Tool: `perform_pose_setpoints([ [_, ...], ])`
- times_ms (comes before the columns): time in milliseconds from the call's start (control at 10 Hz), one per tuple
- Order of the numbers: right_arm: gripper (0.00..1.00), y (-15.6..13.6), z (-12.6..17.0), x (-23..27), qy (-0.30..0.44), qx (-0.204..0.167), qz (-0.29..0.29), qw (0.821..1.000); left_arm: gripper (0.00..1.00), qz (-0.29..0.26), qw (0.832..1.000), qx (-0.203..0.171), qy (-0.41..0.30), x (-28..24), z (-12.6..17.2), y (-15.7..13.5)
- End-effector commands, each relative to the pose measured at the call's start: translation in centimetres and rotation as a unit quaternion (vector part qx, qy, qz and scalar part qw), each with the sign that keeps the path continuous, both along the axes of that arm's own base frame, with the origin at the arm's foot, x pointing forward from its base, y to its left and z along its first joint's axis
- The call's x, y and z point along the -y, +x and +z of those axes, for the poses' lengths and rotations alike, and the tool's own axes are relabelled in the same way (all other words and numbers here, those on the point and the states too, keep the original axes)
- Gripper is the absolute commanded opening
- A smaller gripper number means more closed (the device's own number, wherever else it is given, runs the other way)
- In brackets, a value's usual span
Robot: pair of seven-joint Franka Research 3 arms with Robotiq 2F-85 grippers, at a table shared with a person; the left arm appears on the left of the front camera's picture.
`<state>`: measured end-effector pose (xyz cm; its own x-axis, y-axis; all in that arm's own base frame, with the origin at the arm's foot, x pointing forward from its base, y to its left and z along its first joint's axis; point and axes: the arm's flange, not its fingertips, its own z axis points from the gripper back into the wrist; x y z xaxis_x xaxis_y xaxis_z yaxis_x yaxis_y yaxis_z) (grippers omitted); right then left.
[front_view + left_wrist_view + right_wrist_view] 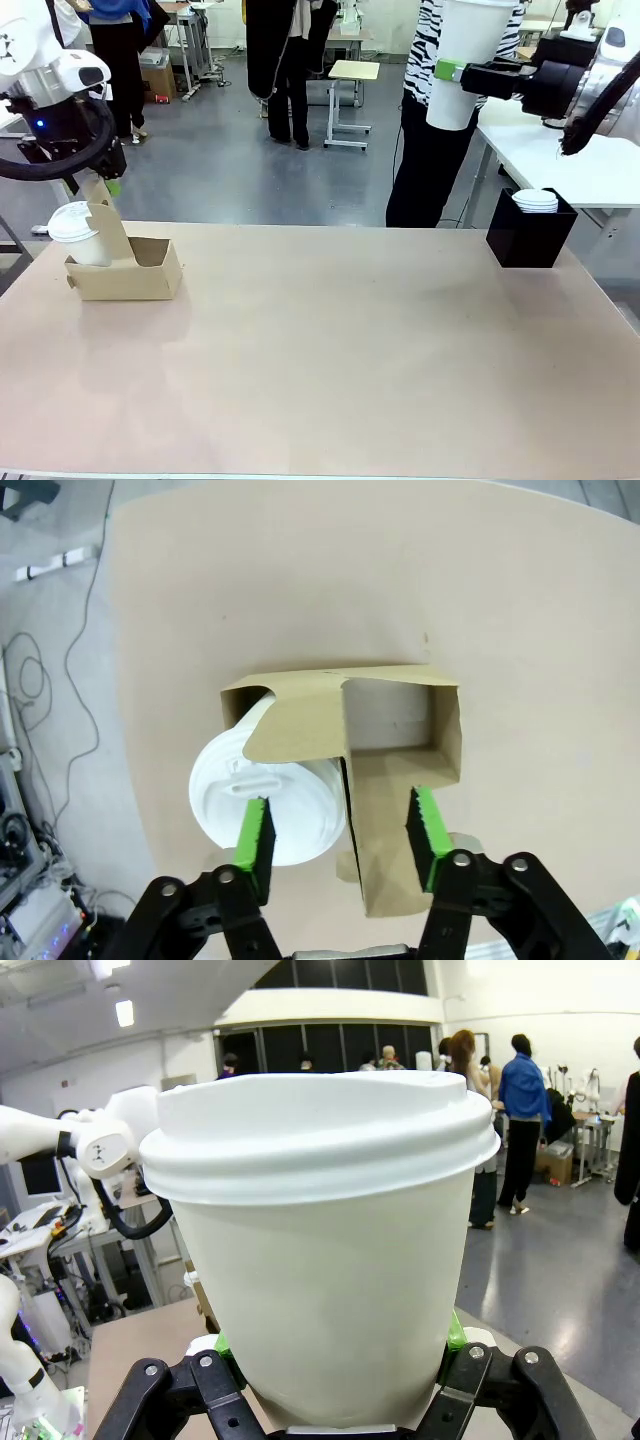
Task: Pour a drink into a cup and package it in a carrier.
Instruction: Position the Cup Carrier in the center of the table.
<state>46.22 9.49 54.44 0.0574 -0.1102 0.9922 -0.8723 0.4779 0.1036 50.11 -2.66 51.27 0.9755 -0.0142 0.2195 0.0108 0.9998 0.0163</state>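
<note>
- Two white paper cups with white lids. The first cup [78, 232] sits in the left hole of the small brown cardboard carrier [140, 275], at the left of the light brown table [350, 350]. The right hole is empty, presumably for the other.
- Left gripper [338, 805] hangs over the carrier's tall handle tab [385, 870], jaws apart on either side and pinching nothing. It is likely placed to take hold of the tab.
- Right gripper [458, 75] is clamped on the second cup [320, 1260], high above the table.
- Lids hide contents — drink unverified.
- Black open-topped box [530, 245] holds stacked white pieces [537, 200] — lids or cups, unclear.

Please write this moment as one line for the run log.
left gripper: open, straddling carrier handle | right gripper: shut on raised lidded cup | carrier: holds second lidded cup
</note>
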Motion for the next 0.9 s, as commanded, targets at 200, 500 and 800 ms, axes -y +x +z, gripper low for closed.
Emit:
perform_pose_setpoints([
  [200,0.80,0.23,0.41,-0.15,0.001,0.013,0.001,1.000,0.00,0.016,1.000,-0.012,0.007,0.41,-0.18,0.59],
  [500,0.80,0.23,0.41,-0.15,0.001,0.013,0.001,1.000,0.00,0.017,1.000,-0.016,0.005,0.44,-0.45,0.68],
  [800,0.80,0.23,0.41,-0.15,0.001,0.013,0.001,1.000,0.00,0.004,1.000,-0.010,-0.001,0.08,-0.68,0.27],
])
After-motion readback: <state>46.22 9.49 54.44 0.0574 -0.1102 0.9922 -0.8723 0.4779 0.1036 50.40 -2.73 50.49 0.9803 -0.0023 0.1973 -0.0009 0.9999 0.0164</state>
